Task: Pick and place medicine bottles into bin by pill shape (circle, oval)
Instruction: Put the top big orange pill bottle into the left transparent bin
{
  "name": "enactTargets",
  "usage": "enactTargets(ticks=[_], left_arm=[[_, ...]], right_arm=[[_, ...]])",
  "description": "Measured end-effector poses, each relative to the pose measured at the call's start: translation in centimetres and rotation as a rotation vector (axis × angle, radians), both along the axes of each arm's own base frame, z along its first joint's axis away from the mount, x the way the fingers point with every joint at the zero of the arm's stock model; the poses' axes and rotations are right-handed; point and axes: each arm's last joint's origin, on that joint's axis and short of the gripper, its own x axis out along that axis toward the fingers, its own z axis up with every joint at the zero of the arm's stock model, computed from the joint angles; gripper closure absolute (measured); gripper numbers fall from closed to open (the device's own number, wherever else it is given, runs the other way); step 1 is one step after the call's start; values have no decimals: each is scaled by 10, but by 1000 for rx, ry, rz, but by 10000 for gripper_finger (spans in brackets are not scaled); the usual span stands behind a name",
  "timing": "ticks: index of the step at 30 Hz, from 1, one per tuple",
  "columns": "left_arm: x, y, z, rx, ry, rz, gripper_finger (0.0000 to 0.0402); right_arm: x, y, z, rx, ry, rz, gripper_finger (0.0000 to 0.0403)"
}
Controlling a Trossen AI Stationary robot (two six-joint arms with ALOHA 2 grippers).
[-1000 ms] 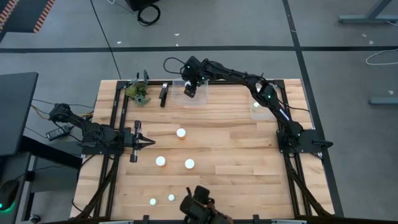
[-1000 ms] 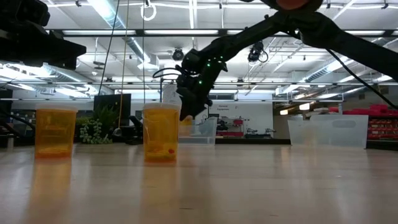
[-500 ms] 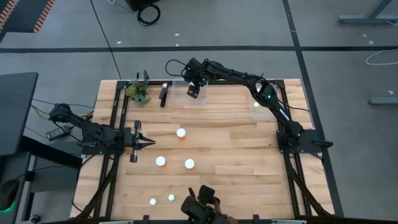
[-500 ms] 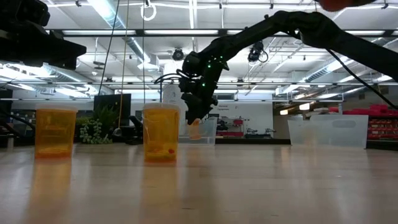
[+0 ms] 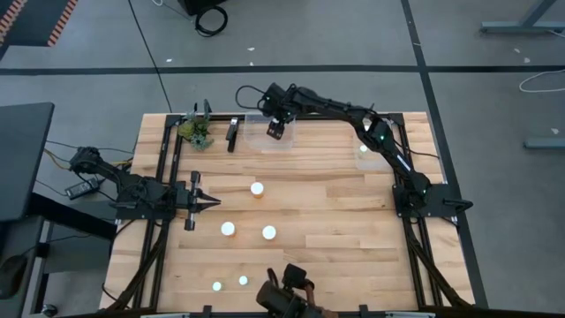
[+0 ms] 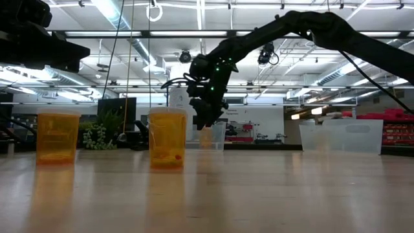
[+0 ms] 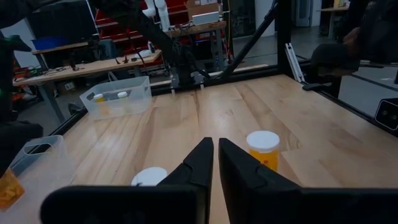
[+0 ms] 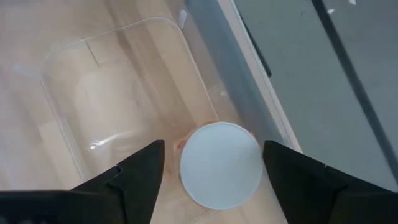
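**Bottle dropped into far bin, several left on table**

Seen from above: right gripper [image 5: 276, 129] reaching to about 12 o'clock on the table, hovering over a clear plastic bin [image 5: 261, 140] at the far edge. Fingers spread wide, gripping nothing. Directly below them, inside that bin, one medicine bottle [image 8: 220, 164] with its round white cap facing up, close to the bin wall.

Second clear bin [image 5: 375, 157] at about 2 o'clock, with something pale inside; from the left wrist view, white-capped bottles visible in it [image 7: 118, 95].

Left gripper [image 5: 208, 203] waiting at about 9 o'clock, fingers nearly closed with a thin gap, empty.

Remaining on the open wood: white cap [image 5: 257, 188] near centre, two more [image 5: 228, 229] [image 5: 268, 233] toward 6 o'clock, and two small ones [image 5: 216, 286] [image 5: 244, 281] near the front edge at about 7 o'clock.

Judged progress: somewhat under halfway, with five bottles yet to sort. Pill shapes impossible to tell from here.
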Motion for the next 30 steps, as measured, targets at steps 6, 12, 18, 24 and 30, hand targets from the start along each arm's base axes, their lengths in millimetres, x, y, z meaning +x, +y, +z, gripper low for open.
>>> enactTargets(ticks=[6,12,18,24,30], left_arm=[[0,0,0,0,0,0,375],[0,0,0,0,0,0,371],[0,0,0,0,0,0,366],[0,0,0,0,0,0,374],[0,0,0,0,0,0,372]], right_arm=[[7,12,0,-100,63,13,120],[12,22,4,-117,64,44,120],[18,31,25,-157,34,55,120],[27,48,44,-184,-10,98,120],[38,73,45,-191,-10,168,120]])
